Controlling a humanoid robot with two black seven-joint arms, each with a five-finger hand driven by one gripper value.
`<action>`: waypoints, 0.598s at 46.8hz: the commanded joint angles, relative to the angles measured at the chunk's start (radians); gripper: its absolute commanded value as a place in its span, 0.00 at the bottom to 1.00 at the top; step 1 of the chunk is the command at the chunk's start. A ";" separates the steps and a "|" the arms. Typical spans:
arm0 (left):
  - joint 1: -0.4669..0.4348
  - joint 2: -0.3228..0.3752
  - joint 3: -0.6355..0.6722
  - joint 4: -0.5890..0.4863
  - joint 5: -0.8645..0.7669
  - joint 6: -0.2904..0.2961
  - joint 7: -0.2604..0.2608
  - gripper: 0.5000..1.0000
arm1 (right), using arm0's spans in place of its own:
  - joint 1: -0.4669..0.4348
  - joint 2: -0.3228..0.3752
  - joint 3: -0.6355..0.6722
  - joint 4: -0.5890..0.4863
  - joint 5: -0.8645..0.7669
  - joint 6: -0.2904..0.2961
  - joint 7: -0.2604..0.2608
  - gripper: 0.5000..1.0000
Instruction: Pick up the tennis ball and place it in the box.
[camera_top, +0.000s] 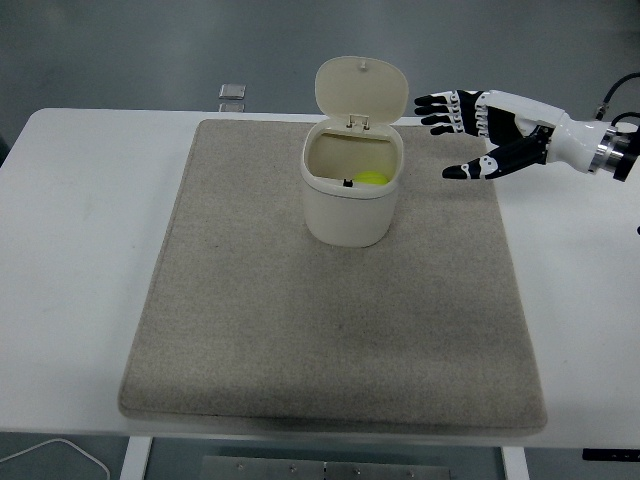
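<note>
Right hand hovers empty with fingers spread beside the cream plastic flip-lid box, yellow-green tennis ball inside: placing looks done.
</note>
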 joint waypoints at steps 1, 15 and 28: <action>0.000 0.000 0.000 0.000 0.000 0.000 -0.001 0.98 | -0.018 0.010 -0.001 -0.035 0.084 0.001 -0.004 0.86; -0.001 0.000 0.000 0.000 0.000 0.000 0.001 0.98 | -0.069 0.106 0.005 -0.171 0.403 -0.010 -0.101 0.86; 0.000 0.000 0.000 0.000 0.000 0.000 -0.001 0.98 | -0.112 0.169 0.012 -0.217 0.686 -0.079 -0.256 0.86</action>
